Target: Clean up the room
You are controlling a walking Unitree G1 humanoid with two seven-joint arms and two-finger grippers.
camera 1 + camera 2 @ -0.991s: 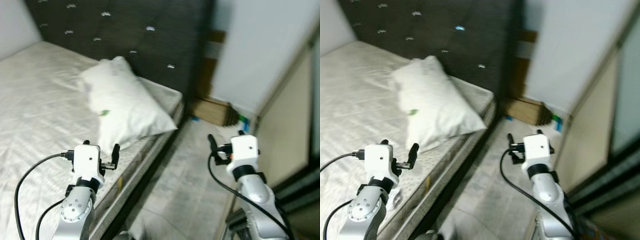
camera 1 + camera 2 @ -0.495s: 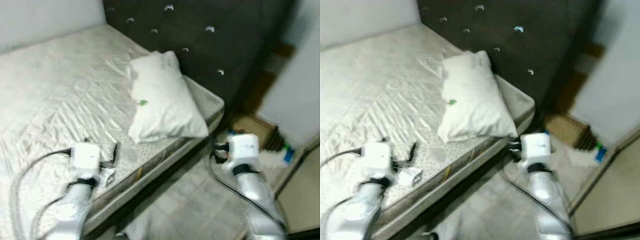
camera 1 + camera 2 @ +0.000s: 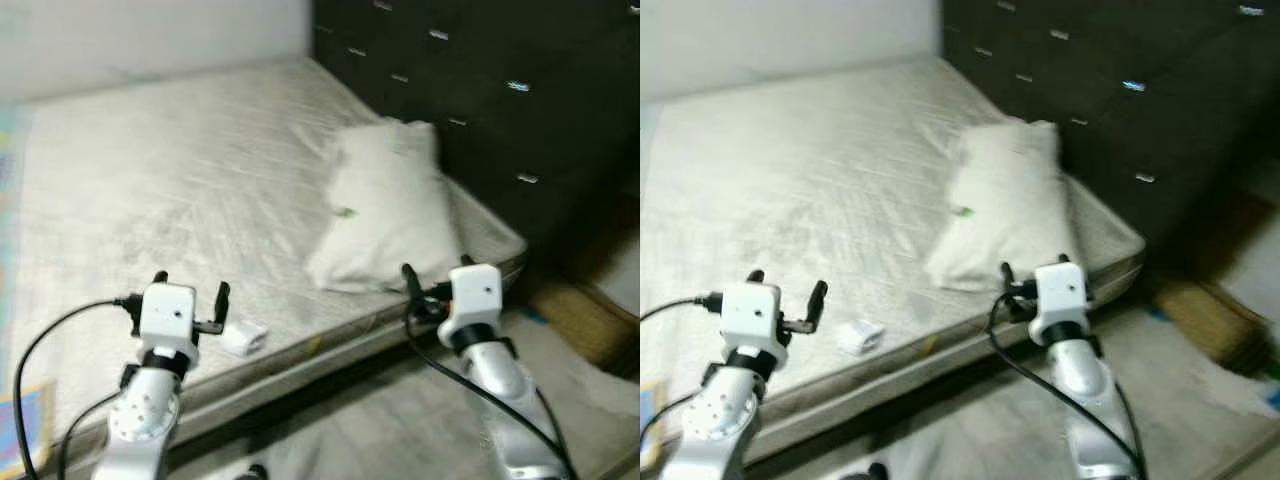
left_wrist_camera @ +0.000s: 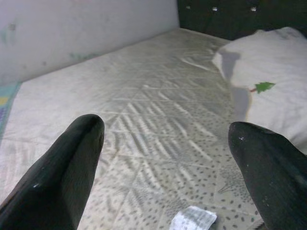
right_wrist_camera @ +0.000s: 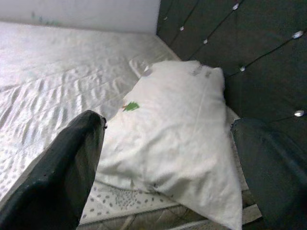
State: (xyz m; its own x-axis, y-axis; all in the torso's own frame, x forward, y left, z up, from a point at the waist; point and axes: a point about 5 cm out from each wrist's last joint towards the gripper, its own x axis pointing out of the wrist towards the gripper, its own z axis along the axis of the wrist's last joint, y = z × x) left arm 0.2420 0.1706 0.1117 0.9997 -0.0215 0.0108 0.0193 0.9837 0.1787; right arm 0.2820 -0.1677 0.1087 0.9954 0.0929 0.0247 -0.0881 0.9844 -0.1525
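Note:
A white pillow [image 3: 390, 205] with a small green mark lies on the bed's pale mattress [image 3: 180, 180], up against the dark tufted headboard [image 3: 480, 90]. A small white crumpled item [image 3: 243, 337] rests on the mattress near its front edge, and it is also seen in the left wrist view [image 4: 193, 221]. My left gripper [image 3: 190, 284] hovers open just above that edge, slightly left of the white item, with nothing between its fingers. My right gripper [image 3: 436, 268] is open and empty, in front of the pillow's near corner [image 5: 168, 143].
The bed's front edge runs diagonally between me and the mattress. Grey floor [image 3: 400, 420] lies beside the bed under my right arm. A brown box [image 3: 580, 320] sits on the floor at the right, and a colourful mat [image 3: 20, 420] shows at the far left.
The camera has swung left, so the bed now takes up most of the picture and the wall and doorway have left it. The small white item came into sight. Both grippers stay open.

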